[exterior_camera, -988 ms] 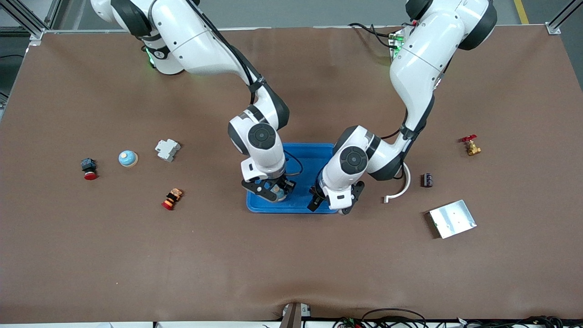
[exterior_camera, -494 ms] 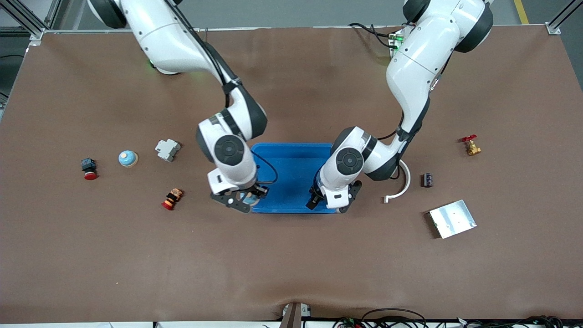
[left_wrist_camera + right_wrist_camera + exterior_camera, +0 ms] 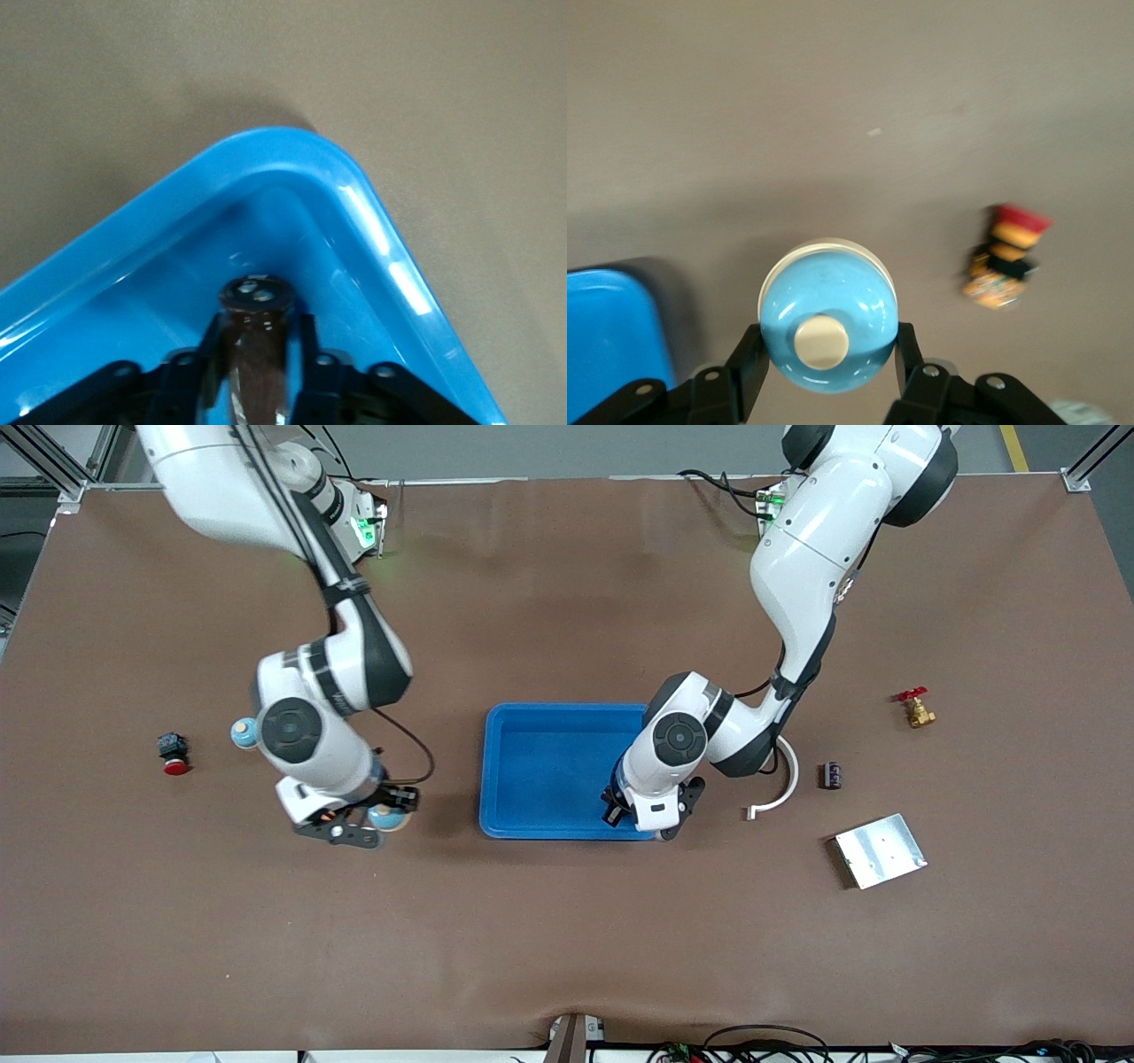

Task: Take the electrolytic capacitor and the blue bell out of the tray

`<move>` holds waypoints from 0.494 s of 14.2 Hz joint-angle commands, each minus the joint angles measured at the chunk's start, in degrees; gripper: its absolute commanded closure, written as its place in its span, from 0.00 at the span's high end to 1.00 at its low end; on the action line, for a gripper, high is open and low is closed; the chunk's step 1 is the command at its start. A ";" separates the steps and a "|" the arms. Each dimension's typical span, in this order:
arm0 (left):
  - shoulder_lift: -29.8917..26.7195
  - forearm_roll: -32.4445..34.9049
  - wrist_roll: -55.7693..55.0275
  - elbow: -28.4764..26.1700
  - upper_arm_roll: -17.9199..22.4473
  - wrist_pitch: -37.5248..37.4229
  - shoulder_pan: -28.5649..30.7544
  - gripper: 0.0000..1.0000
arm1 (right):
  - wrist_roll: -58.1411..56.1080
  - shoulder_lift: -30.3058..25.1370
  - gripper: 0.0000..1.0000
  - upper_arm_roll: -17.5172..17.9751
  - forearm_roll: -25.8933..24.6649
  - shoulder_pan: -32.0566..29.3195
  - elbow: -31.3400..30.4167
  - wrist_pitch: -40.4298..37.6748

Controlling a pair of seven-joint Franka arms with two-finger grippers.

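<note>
A dark capacitor [image 3: 255, 359] stands between the fingers of my left gripper [image 3: 259, 332], which is shut on it inside a corner of the blue tray [image 3: 292, 168]. In the front view this gripper [image 3: 636, 815] is in the tray [image 3: 549, 726] at the corner nearest the camera, toward the left arm's end. My right gripper [image 3: 376, 825] is shut on a blue bell [image 3: 388, 816] with a cream button [image 3: 821, 341]. It holds the bell over the brown table beside the tray, toward the right arm's end.
A second blue bell [image 3: 240, 732] and a red push button [image 3: 174, 755] lie toward the right arm's end. An orange and red figure [image 3: 1007, 257] lies by the held bell. A white curved piece [image 3: 780, 786], a small dark cylinder [image 3: 831, 775], a metal plate [image 3: 880, 850] and a brass valve [image 3: 916, 708] lie toward the left arm's end.
My right arm has carried the bell from over the tray out toward the right arm's end of the table. My left gripper stayed at the tray corner and closed on the capacitor.
</note>
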 commanded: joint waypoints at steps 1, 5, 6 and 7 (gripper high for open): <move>0.29 0.19 -0.67 0.96 0.96 0.51 -0.93 0.12 | -9.21 -5.69 0.00 1.24 -0.92 -5.44 -8.25 4.25; -0.15 0.19 -0.84 1.05 0.96 0.51 -0.93 0.00 | -23.79 -7.98 0.00 1.33 -0.31 -13.17 -15.47 10.59; -0.50 0.19 -0.85 1.05 0.96 0.42 -1.01 0.00 | -27.40 -7.99 0.00 1.41 -0.22 -15.28 -16.18 11.12; -1.02 0.28 -0.85 1.05 0.96 0.16 -1.02 0.00 | -30.48 -7.90 0.00 1.50 -0.13 -16.87 -16.27 11.21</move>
